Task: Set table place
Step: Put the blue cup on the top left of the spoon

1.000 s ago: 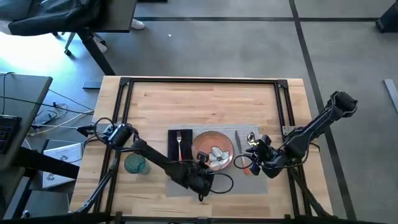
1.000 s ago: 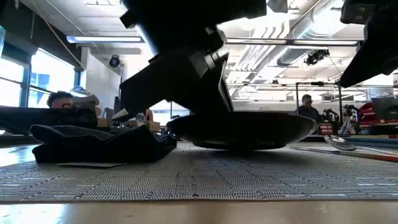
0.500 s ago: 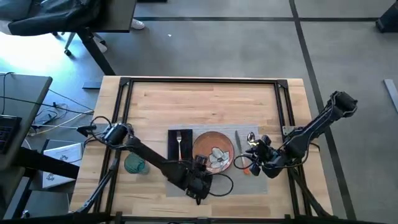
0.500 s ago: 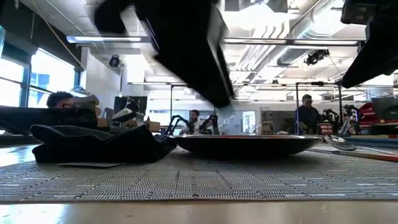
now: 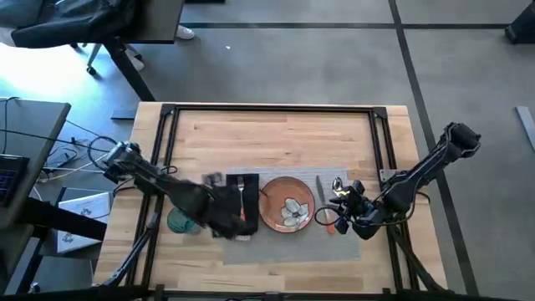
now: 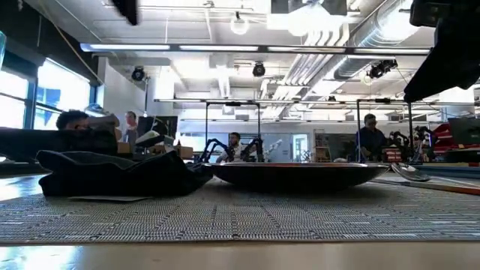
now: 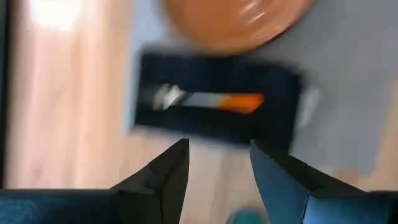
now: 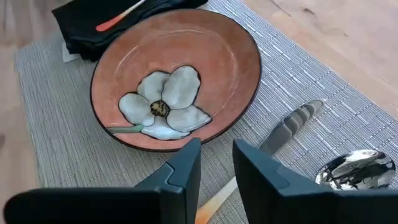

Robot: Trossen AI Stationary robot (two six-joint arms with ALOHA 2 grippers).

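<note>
Light-wood planks make up the table (image 5: 284,134), framed in black metal. At its left edge the left arm reaches in, and the left gripper (image 5: 242,224) hangs over the black napkin (image 5: 242,196) at the left end of the grey placemat (image 5: 334,247); in its wrist view the two fingers (image 7: 163,174) stand apart with nothing between them. Half hidden beside that arm, just off the mat's left side, sits the teal glass (image 5: 178,221). A fork (image 7: 208,100) with an orange handle lies on the napkin. Next comes the round orange-brown plate (image 5: 287,203) with its white flower motif, resting on the middle of the mat, just beside the napkin. To the plate's right lie a knife (image 8: 292,123) and then a spoon (image 8: 356,170), both on the mat. Farthest right, the right gripper (image 5: 341,219) hovers low above the orange handles of that cutlery, its fingers (image 8: 186,174) a little parted and empty, aimed toward the plate. In the low view, people show in the room beyond the table.
</note>
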